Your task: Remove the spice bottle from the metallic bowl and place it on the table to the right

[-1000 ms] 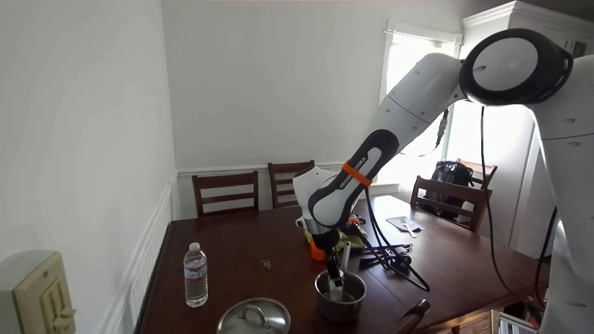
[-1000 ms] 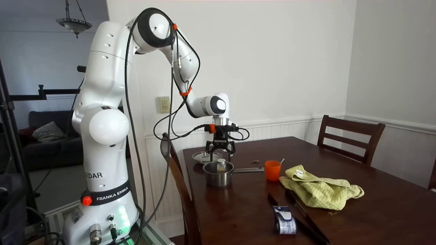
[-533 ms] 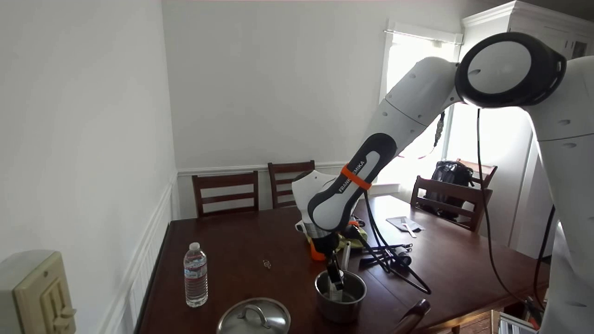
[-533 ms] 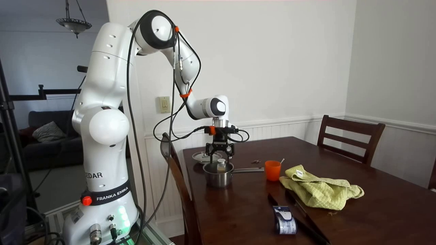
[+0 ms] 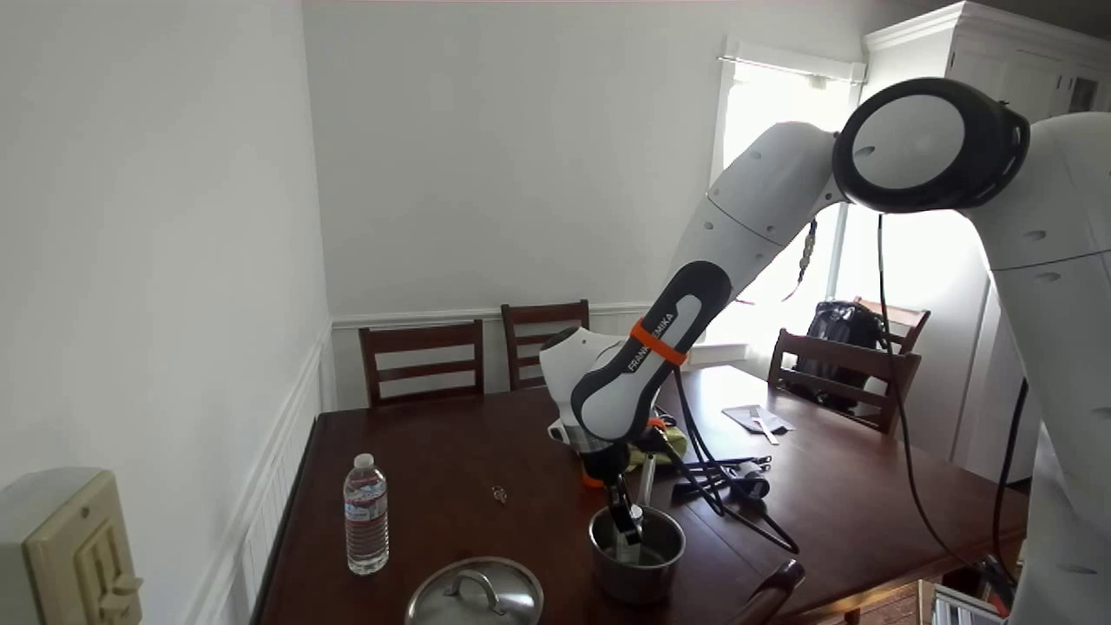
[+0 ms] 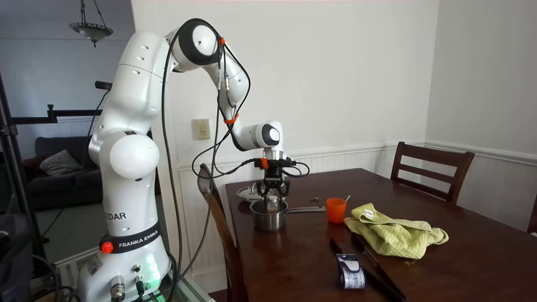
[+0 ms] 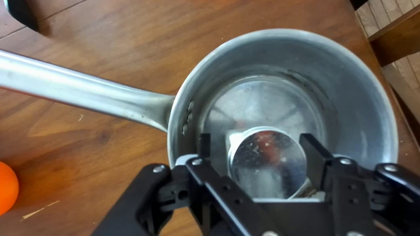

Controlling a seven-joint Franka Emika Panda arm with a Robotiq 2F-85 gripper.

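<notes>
Two black fingers [image 7: 315, 159] have just come down lower and moved closer to each other. They are part of the black metal claw [image 7: 255, 141], and now they sit on both sides of the small slim pale bottle [image 6: 272, 204] with its round silver cap [image 7: 267, 164]. The bottle has not moved. It stands inside the small, deep, long-handled bowl of grey steel [image 7: 361, 98], close to the edge of the big dark brown wooden table [image 6: 302, 260] that is nearest the tall white arm [image 6: 134, 92]. A flat round shiny metal lid [image 5: 476, 595] lies between the bowl and a corner at one end of that edge.

The gap in the claw is a bit wider than the cap, so I think it has hold of nothing yet. On the left of the wrist view there is space; on the right, a finger is so near the cap that I can't say if it touches. My guess: the grab comes next, then the lift.

The arm goes up, bends at the top, then slopes down, its end pointing almost straight down into the bowl. The bend is lower than before.
</notes>
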